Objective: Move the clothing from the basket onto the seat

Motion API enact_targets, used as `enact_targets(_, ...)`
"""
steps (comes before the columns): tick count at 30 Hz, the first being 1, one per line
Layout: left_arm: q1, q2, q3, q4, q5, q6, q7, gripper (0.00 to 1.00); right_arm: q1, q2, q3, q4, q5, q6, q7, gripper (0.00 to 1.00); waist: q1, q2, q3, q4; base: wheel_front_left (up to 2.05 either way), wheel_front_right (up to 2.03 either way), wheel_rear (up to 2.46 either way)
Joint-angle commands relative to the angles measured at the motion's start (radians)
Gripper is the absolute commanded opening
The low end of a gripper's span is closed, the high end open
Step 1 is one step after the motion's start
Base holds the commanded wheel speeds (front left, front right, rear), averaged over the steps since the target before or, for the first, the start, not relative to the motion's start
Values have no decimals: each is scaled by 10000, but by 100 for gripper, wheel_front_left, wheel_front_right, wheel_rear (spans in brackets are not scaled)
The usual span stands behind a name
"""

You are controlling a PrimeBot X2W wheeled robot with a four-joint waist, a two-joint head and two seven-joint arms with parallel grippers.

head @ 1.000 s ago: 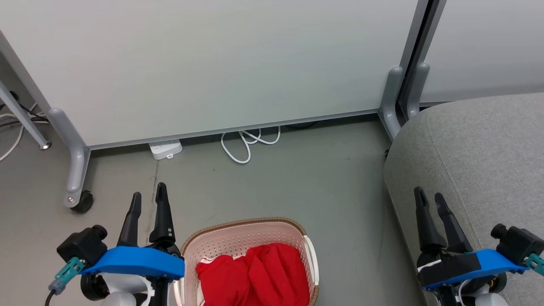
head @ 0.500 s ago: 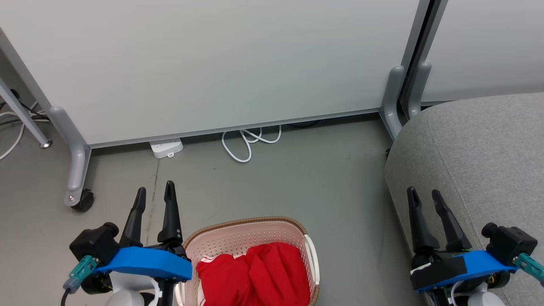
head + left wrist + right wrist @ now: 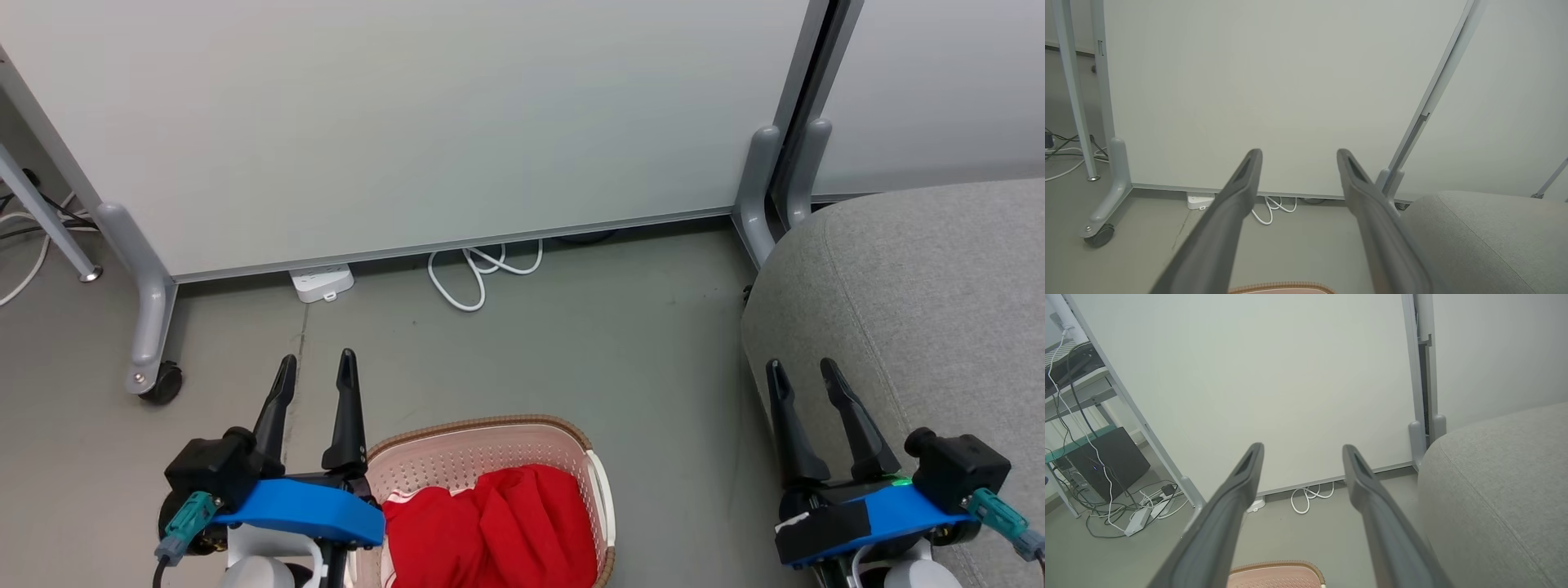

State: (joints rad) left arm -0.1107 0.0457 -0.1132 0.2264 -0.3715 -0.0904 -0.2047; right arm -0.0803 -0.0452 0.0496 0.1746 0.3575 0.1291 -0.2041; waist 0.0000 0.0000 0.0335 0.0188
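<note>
Lying half out of view: bright red fabric clothing [image 3: 490, 531] inside cream perforated plastic basket [image 3: 482, 426]. Left gripper [image 3: 317, 359], right gripper [image 3: 798, 363]: fingers spread, empty. Light grey upholstered seat [image 3: 939, 286] at grey floor's [image 3: 571, 351] right edge; white cable loop [image 3: 473, 282] beyond.

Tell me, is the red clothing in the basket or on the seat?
In the basket. The clothing lies bunched inside the basket walls; the visible part of the seat bears nothing red.

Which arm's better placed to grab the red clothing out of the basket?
Left, probably. The left gripper is open right beside the basket holding the clothing; the right gripper, also open, sits farther off by the seat.
</note>
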Motion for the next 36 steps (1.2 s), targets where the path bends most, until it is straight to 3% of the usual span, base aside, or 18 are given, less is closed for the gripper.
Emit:
enact_targets(1, -202, 53, -68, -2, 252, -56, -88, 100, -210, -72, 33, -87, -245, 21, -96, 100, 0, 0, -2, 5, 0, 0, 0)
enact_targets(30, -265, 59, -460, 247, 2069, -104, -618, 100, -151, -80, 273, -55, -2263, 25, -625, 100, 0, 0, 67, 50, 0, 0, 0)
enact_targets(36, -256, 59, -446, 304, 2039, -122, -622, 100, -119, -79, 256, -12, -2226, 18, -623, 100, 0, 0, 80, 50, 0, 0, 0)
